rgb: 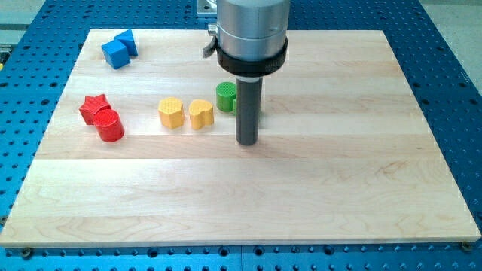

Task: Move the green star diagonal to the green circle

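The green circle (225, 96) stands on the wooden board (316, 188) above its middle. My dark rod comes down just to its right, and my tip (247, 142) rests on the board below and to the right of the circle. A small sliver of green (261, 113) shows at the rod's left edge. It appears to be the green star, mostly hidden behind the rod, so its shape cannot be made out.
A yellow heart (200, 114) and a yellow hexagon (172, 113) sit left of the green circle. A red star (94, 108) and a red cylinder (110, 125) are at the left. Two blue blocks (119, 50) lie at the top left.
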You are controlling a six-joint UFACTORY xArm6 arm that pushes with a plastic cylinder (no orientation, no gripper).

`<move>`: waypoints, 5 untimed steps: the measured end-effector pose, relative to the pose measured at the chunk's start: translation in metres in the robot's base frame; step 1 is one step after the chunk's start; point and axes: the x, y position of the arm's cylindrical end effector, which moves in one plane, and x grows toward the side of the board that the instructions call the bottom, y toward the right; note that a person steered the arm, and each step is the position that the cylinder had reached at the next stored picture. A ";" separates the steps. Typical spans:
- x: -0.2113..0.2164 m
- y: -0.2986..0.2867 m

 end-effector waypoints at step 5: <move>-0.152 0.095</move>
